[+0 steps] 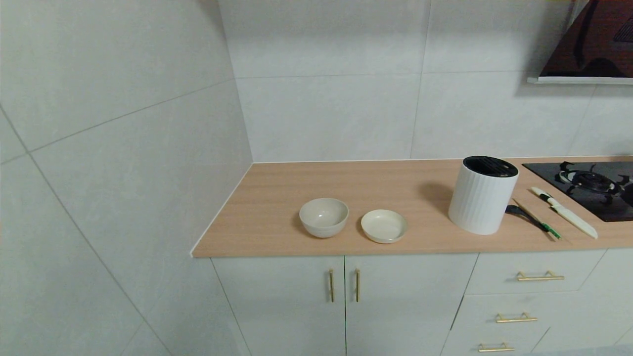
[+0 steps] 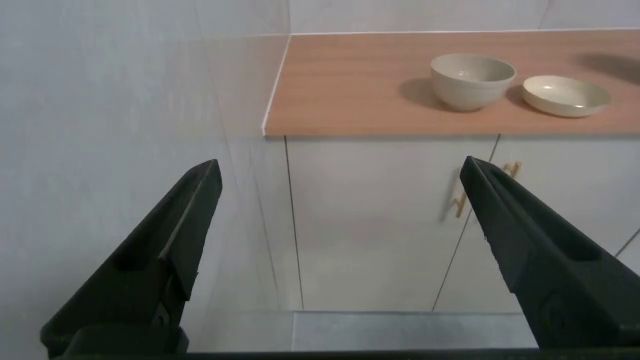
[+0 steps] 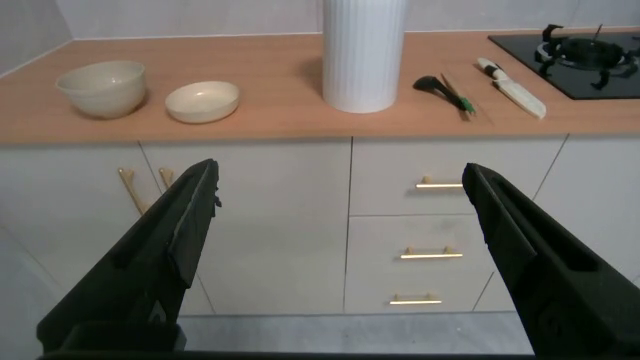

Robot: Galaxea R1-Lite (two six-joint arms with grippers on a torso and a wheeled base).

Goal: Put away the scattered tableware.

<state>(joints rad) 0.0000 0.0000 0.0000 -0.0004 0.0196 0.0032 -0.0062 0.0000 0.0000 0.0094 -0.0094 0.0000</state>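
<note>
A cream bowl (image 1: 324, 216) and a shallow cream dish (image 1: 384, 225) sit side by side near the front of the wooden counter (image 1: 277, 188). To their right stands a white ribbed holder (image 1: 482, 195) with a black slotted top. Beyond it lie a black spoon (image 1: 521, 212), chopsticks (image 1: 541, 222) and a white-handled knife (image 1: 564, 211). My left gripper (image 2: 338, 170) is open and empty, below counter height, facing the cabinet under the bowl (image 2: 472, 80) and dish (image 2: 566, 95). My right gripper (image 3: 338, 170) is open too, low before the drawers, facing the holder (image 3: 364, 52).
A black gas hob (image 1: 588, 185) occupies the counter's far right. Tiled walls close off the left side and the back. Under the counter are two cabinet doors with gold handles (image 1: 344, 285) and a stack of drawers (image 1: 539, 277).
</note>
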